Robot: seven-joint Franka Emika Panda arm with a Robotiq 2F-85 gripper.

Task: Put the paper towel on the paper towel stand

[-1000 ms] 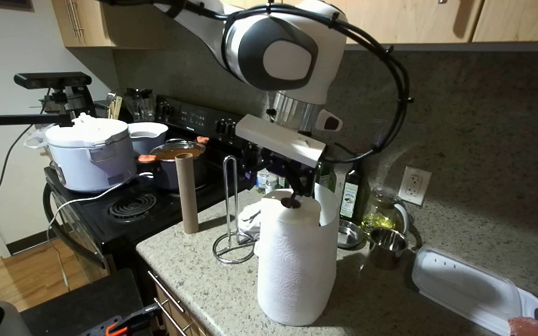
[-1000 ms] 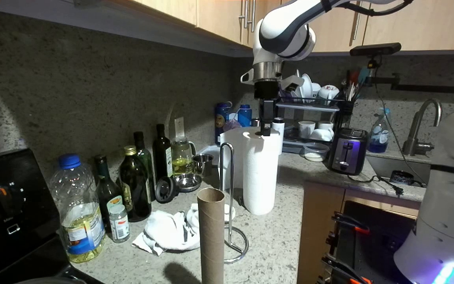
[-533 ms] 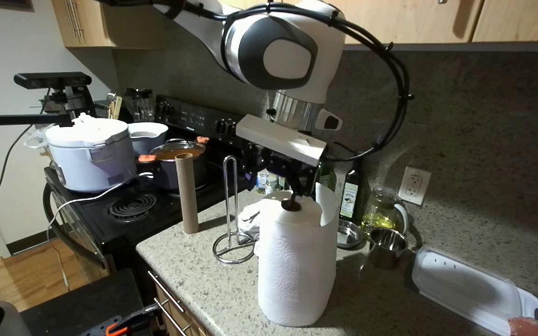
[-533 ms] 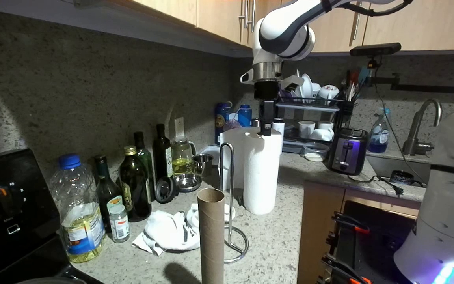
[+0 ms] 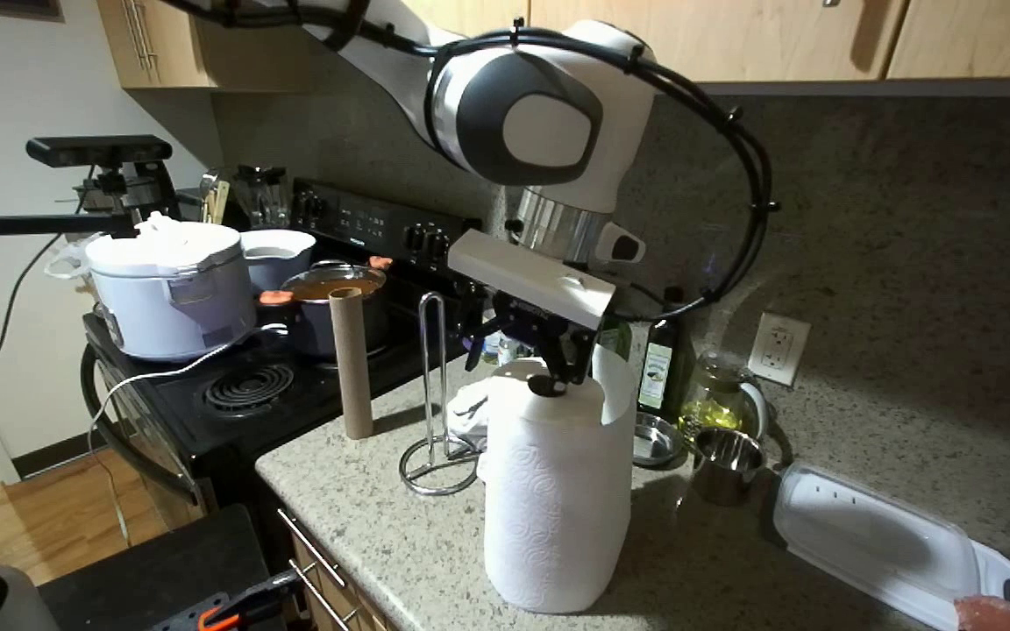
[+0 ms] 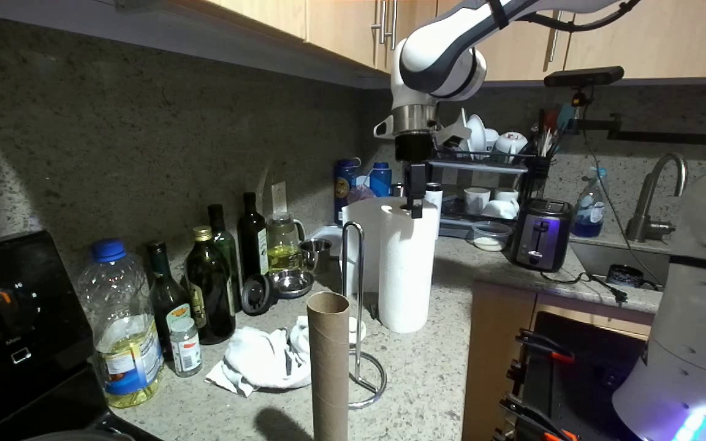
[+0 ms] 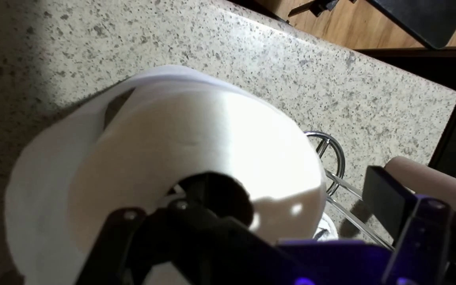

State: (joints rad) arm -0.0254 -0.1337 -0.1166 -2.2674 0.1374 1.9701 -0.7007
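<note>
The fingers (image 7: 386, 200) are standing wide apart, gripping nothing; the paper towel roll (image 5: 558, 499) is standing below them on the bench (image 5: 417, 543). Before squeezing, one should be sitting deep inside its core (image 7: 228, 194), the other outside.

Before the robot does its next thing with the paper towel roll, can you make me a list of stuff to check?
1. The paper towel roll stands upright on the counter: ok.
2. The stand has no roll on it: ok.
3. The cardboard tube is off the stand: ok, it is upright on the counter.
4. The tool grips the roll: not ok, its jaws are apart.
5. A finger is down in the roll's hole: cannot tell, it is by the hole.
6. The loose sheet is wrapped snugly: not ok, it bulges away.
</note>
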